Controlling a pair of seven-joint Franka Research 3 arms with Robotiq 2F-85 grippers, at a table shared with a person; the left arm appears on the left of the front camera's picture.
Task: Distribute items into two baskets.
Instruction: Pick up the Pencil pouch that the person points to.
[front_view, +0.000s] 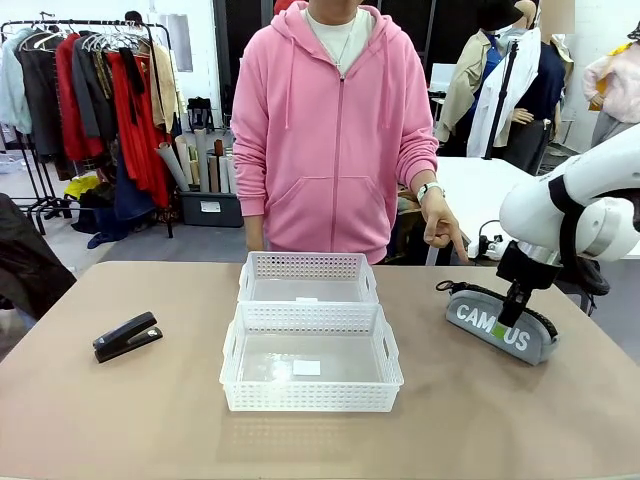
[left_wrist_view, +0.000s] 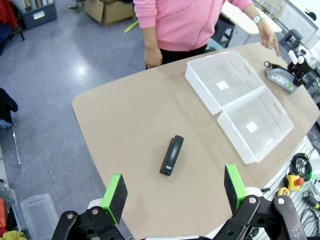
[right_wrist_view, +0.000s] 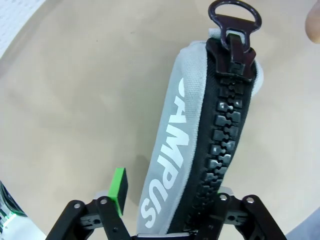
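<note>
Right gripper (front_view: 513, 318) sits over the pouch (front_view: 470, 315), right of the near basket (front_view: 310, 398). Its fingers are apart and straddle the pouch mid-length; the visible green pad (right_wrist_view: 119, 182) is just short of the fabric, so nothing is clamped. The pouch looks soft, light and squashy, firmer along the zip ridge, so pinching across the sides should hold. Left gripper (left_wrist_view: 174, 192) is wide apart, high, left of that basket. The stapler (left_wrist_view: 171, 155) lies below it: small, rigid, smooth, best gripped across its narrow width.

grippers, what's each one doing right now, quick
left gripper: open, holding nothing
right gripper: open, astride the pouch, visible pad clear of it
</note>
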